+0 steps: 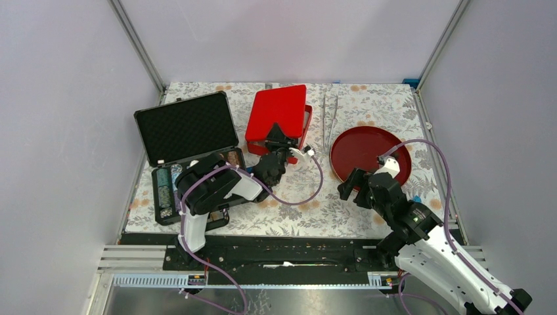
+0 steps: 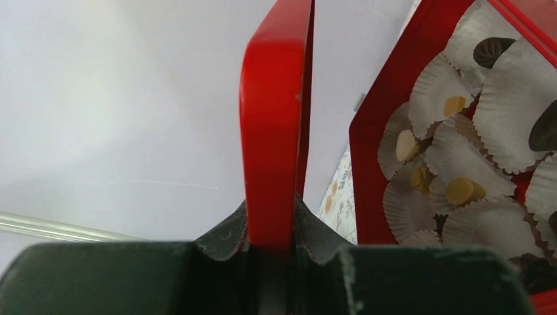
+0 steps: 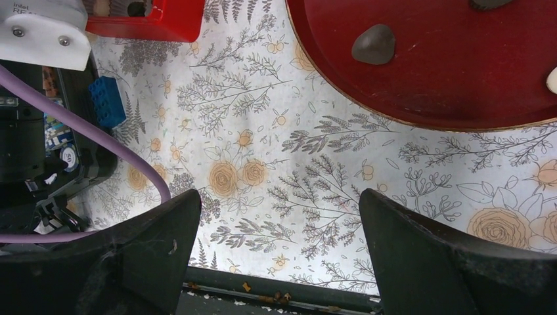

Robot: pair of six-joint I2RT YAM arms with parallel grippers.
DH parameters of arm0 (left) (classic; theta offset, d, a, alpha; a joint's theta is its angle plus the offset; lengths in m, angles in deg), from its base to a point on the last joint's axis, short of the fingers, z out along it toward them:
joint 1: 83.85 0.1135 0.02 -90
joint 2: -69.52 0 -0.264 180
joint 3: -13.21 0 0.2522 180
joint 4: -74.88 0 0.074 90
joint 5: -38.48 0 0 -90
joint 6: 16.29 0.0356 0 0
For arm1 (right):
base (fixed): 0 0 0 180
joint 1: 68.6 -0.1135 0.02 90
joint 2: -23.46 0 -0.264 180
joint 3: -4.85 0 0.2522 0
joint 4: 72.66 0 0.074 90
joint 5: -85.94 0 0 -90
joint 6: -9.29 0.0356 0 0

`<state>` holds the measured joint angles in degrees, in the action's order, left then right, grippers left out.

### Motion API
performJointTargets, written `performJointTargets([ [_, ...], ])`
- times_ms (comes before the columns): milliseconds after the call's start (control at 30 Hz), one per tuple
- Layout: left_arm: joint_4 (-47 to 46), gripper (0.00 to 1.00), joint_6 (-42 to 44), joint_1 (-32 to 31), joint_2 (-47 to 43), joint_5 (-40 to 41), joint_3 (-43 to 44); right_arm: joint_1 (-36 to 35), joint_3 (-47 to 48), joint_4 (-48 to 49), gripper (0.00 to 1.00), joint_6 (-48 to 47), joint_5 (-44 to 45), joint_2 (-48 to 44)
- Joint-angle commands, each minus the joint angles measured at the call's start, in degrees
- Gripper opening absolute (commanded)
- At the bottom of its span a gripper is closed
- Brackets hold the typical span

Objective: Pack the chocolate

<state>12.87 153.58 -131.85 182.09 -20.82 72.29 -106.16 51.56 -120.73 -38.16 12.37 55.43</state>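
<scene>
1. Right tool point(image 3: 279, 197): released, jaws spread wide, nothing between them. It hangs well above the bare floral desk point(image 3: 295, 151), close to the near edge.
2. Red round tray point(image 3: 460, 79): lies on the desk just beyond the right tool, ahead and off to its right, with its rim near the jaws but not touching.
3. Dark lump point(image 3: 373, 44): loose chocolate on the tray, the piece closest to the right tool. It lies ahead and slightly right of the midline between the jaws. It is a squat pebble shape with no marked long axis, so jaw orientation probably matters little. Two more pieces show only partly at the picture's edge.
4. Left tool point(image 2: 272, 230): clenched on the edge of the red lid point(image 2: 276, 118), which it holds tilted up and open. Judged occupied, this arm is not free for picking.
5. Red box point(image 2: 368, 131): open beside the lid, left of the tray in the overhead view. It is lined with white paper cups point(image 2: 460, 157), and several already carry tan pieces point(image 2: 464, 190).
6. Relation governing the next move: the right arm is the nearer to the tray. Judged sequence is reach forward-right for the dark lump, then carry it left to the box.
7. Tweezers point(image 1: 328, 118): at the far side, between box and tray, untouched.
</scene>
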Motion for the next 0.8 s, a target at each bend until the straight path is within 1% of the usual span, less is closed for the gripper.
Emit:
performJointTargets([
  [0, 0.16, 0.0, -2.83, -0.33, -0.59, 3.24, 1.96, -0.35, -0.58, 2.49, 0.97, 1.28, -0.41, -0.18],
  [67, 3.66, 0.02, -3.28, -0.33, -0.53, 3.8, 2.67, -0.4, -0.85, 2.3, 0.97, 1.52, -0.4, -0.74],
  [167, 2.81, 0.05, -2.53, -0.42, 0.51, 4.42, 2.91, -0.35, -1.11, 1.58, 0.97, 1.58, 0.1, -1.73],
  [200, 2.33, 0.13, -2.46, -0.5, 0.95, 4.72, 3.05, -0.38, -1.05, 1.18, 0.97, 1.7, 0.36, -2.12],
  [233, 1.15, 0.33, -2.57, -0.65, 1.31, 5.14, 3.15, -0.34, -0.95, 0.81, 0.97, 1.79, 0.7, -2.54],
  [267, -0.02, 0.41, -2.55, -0.73, 1.71, 5.49, 3.19, -0.35, -0.94, 0.62, 0.97, 1.76, 1.04, -3.17],
  [333, -1.06, 0.48, -2.24, -0.98, 2.06, 5.95, 3.43, -0.4, -0.88, 0.33, 0.97, 1.71, 1.6, -4.66],
  [367, -1.53, 0.53, -2.19, -1.07, 2.08, 6.15, 3.52, -0.38, -0.95, 0.16, 0.97, 1.6, 1.87, -5.22],
  [433, -1.22, 0.77, -1.92, -1.46, 1.98, 7.0, 4.01, -0.39, -0.81, -0.25, 0.96, 1.5, 2.49, -5.95],
  [467, 0.09, 0.86, -1.68, -1.65, 1.91, 7.58, 4.47, -0.38, -0.69, -0.51, 0.97, 1.37, 2.63, -6.07],
  [500, 1.15, 0.91, -1.48, -1.99, 1.76, 7.96, 4.73, -0.33, -0.51, -0.77, 0.97, 1.32, 2.79, -5.95],
  [567, 2.13, 0.97, -1.46, -2.54, 1.11, 8.35, 4.63, -0.4, -0.16, -1.02, 0.97, 1.17, 2.82, -5.51],
  [667, 5.26, 0.98, -2.97, -3.77, -0.87, 9.25, 4.56, -0.35, 0.22, -0.98, 0.97, 1.05, 2.86, -5.0],
  [700, 7.54, 0.99, -4.0, -4.16, -2.01, 9.55, 4.6, -0.37, 0.21, -0.9, 0.97, 0.93, 2.9, -4.91],
  [767, 15.0, 0.98, -7.23, -5.08, -4.55, 10.16, 5.16, -0.35, 0.4, -0.7, 0.97, 0.73, 2.83, -4.76],
])
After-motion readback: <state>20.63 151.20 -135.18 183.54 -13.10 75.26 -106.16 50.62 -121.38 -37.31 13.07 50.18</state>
